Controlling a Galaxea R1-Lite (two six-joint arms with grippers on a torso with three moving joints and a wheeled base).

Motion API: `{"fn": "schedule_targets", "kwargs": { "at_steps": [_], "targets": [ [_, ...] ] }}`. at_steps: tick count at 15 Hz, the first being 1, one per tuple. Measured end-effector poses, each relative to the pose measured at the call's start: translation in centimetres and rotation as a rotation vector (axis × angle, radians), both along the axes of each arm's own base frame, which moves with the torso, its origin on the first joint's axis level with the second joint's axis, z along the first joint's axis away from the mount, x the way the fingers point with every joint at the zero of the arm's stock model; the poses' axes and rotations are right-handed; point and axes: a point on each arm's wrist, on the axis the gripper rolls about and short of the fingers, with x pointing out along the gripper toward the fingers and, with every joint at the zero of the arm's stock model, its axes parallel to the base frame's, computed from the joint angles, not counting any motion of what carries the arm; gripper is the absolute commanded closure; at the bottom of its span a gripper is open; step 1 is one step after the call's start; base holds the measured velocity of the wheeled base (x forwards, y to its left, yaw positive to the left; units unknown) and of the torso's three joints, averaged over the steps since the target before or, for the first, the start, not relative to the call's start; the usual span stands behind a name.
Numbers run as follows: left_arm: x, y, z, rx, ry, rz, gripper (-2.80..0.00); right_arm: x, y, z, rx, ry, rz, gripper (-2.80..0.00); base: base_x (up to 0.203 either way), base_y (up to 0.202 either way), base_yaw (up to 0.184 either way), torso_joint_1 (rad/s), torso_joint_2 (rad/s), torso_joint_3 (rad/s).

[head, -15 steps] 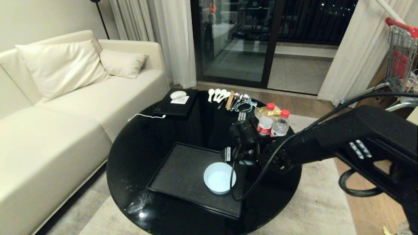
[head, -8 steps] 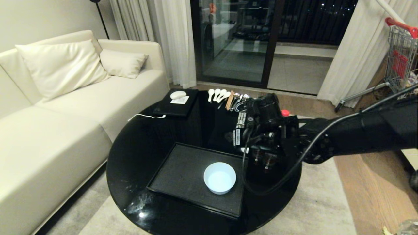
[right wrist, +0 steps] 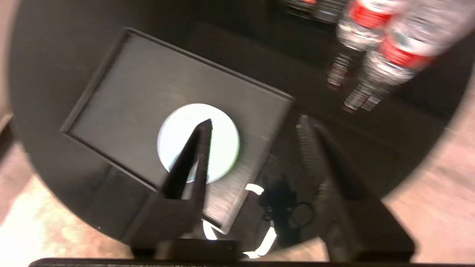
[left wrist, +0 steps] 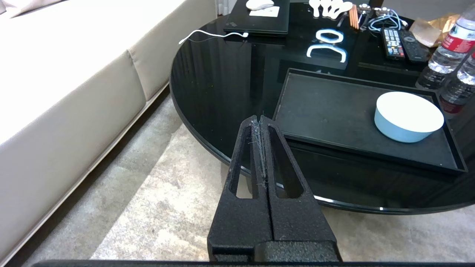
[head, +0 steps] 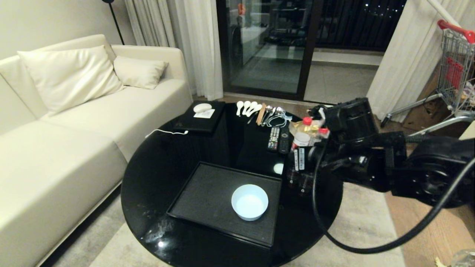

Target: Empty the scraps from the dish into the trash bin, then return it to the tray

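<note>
1. While the head view hides its fingers, the right gripper (right wrist: pixel 256 128) shows them apart, empty, above the dish (right wrist: pixel 219 148).
2. Left gripper (left wrist: pixel 261 120) fingers together, dish beyond them.
3. Dish plain, pale, empty, upright on the tray (head: pixel 207 193).

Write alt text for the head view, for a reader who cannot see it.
An empty small round white bowl sits on a flat black rectangular tray on a round glossy black table. The robot's black right arm hangs above the table's right side by red-capped water bottles, away from the bowl.
</note>
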Motion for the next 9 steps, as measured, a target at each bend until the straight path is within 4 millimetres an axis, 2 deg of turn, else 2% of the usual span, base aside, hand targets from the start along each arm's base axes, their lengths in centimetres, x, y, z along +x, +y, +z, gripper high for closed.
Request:
{"fn": "schedule_targets", "kwargs": {
  "at_steps": [5, 9],
  "targets": [
    [0.0, 0.0, 0.0, 0.000, 0.000, 0.001, 0.00, -1.4, -3.6, 0.8, 0.022, -0.108, -0.151, 0.00, 0.000, 0.000, 0.000, 0.000, 0.00, 0.000],
    [0.0, 0.0, 0.0, 0.000, 0.000, 0.001, 0.00, -3.3, -8.6, 0.7, -0.029, -0.200, -0.252, 0.00, 0.000, 0.000, 0.000, 0.000, 0.00, 0.000]
  ]
}}
